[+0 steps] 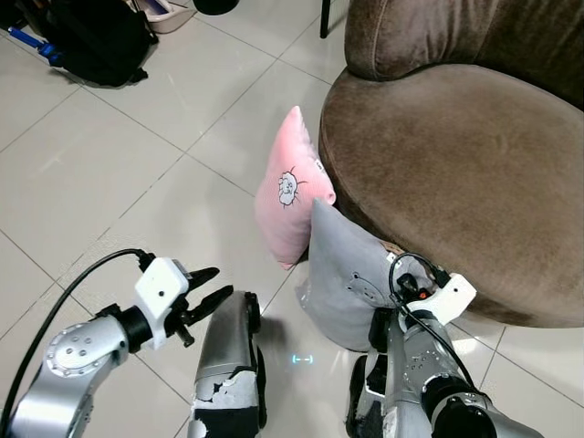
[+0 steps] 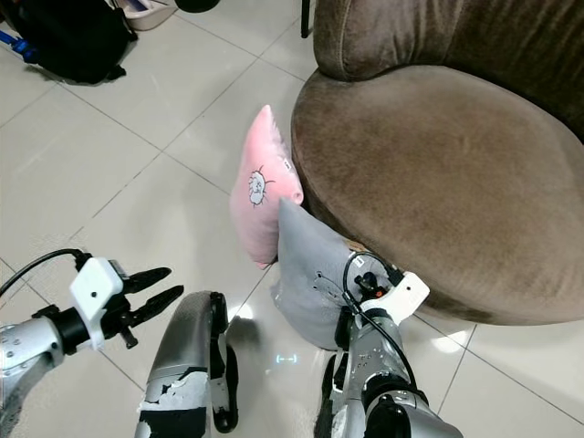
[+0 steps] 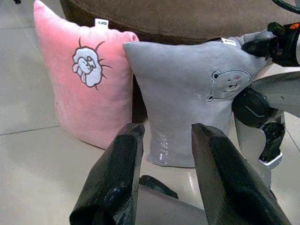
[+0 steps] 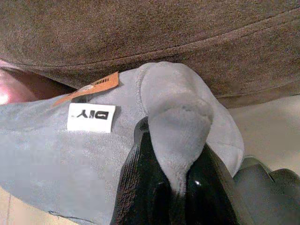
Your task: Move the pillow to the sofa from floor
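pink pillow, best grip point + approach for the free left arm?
Grip the pink pillow by its upper corner, coming from above on the open-floor side. It stands on edge against the sofa, so the thin top edge is exposed, while the grey pillow overlaps its lower right. Left gripper is open and free; right gripper pinches the grey one's corner.

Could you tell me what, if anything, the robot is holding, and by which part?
The right gripper pinches the grey pillow by a top corner; the left gripper holds nothing.

Two pillows [image 1: 342, 274] against sofa [image 1: 456, 173]
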You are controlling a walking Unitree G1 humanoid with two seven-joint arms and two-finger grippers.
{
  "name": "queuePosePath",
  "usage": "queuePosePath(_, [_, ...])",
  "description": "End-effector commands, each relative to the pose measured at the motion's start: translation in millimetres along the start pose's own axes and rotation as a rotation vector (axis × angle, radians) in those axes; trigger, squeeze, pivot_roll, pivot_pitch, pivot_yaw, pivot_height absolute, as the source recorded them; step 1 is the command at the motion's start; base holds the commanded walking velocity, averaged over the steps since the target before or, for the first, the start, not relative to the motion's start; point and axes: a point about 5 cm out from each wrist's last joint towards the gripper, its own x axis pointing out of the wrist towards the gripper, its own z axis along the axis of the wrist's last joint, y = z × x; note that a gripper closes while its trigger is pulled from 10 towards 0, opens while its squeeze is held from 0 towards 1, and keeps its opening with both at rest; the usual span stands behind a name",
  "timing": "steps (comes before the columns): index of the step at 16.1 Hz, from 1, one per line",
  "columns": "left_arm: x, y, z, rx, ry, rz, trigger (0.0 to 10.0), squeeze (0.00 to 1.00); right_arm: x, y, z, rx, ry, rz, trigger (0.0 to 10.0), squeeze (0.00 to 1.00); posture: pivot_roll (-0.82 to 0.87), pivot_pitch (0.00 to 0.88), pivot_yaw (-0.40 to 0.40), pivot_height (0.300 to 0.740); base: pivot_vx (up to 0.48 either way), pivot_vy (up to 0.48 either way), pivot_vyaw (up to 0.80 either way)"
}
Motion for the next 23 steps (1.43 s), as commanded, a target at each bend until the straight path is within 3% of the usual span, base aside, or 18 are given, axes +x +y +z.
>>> queuePosePath(1, [-0.1, -3.8, -6.8, -0.009, 0.023, -0.003, 10.0, 0.00, -3.8, -3.9, -10.2, -0.008, 0.051, -0.016, 10.0, 0.00, 0.44, 0.312, 0.016, 0.610, 0.000, 0.000, 0.00])
queuePosePath(8, [11.9, -12.1, -6.3, -0.008, 0.014, -0.010, 10.0, 0.00, -7.3, 2.1, -14.6, -0.019, 0.042, 0.080, 10.0, 0.00, 0.39, 0.285, 0.006, 0.670, 0.000, 0.000, 0.00])
queuePosePath(12, [18.7, -20.6, -8.1, -0.024, 0.001, -0.025, 10.0, 0.00, -17.9, 22.8, -7.6, 0.059, -0.080, 0.302, 10.0, 0.00, 0.33, 0.266, -0.005, 0.710, 0.000, 0.000, 0.00])
queuePosePath(14, [20.9, -23.3, -9.7, -0.033, -0.013, -0.021, 10.0, 0.00, -32.4, 36.1, 8.9, 0.108, -0.175, 0.382, 10.0, 0.00, 0.28, 0.244, -0.011, 0.725, 0.000, 0.000, 0.00])
queuePosePath(15, [24.1, -25.1, -11.6, -0.037, -0.040, -0.010, 10.0, 0.00, -51.7, 55.0, 43.0, 0.189, -0.313, 0.407, 10.0, 0.00, 0.21, 0.214, -0.013, 0.735, 0.000, 0.000, 0.00])
queuePosePath(19, [28.3, -23.6, -10.4, -0.052, -0.188, 0.109, 10.0, 0.00, -81.2, 86.7, 114.1, 0.223, -0.567, 0.387, 10.0, 0.00, 0.11, 0.160, -0.010, 0.740, 0.000, 0.000, 0.00])
queuePosePath(21, [44.4, -13.4, 39.9, -0.023, -0.262, 0.120, 10.0, 0.00, -87.7, 95.0, 153.3, 0.196, -0.674, 0.368, 10.0, 0.00, 0.06, 0.110, -0.010, 0.740, 0.000, 0.000, 0.00])
queuePosePath(23, [57.6, -5.7, 46.1, -0.020, -0.270, 0.164, 10.0, 0.00, -87.8, 91.4, 171.8, 0.148, -0.678, 0.309, 10.0, 0.00, 0.05, 0.087, -0.013, 0.740, 0.000, 0.000, 0.00])
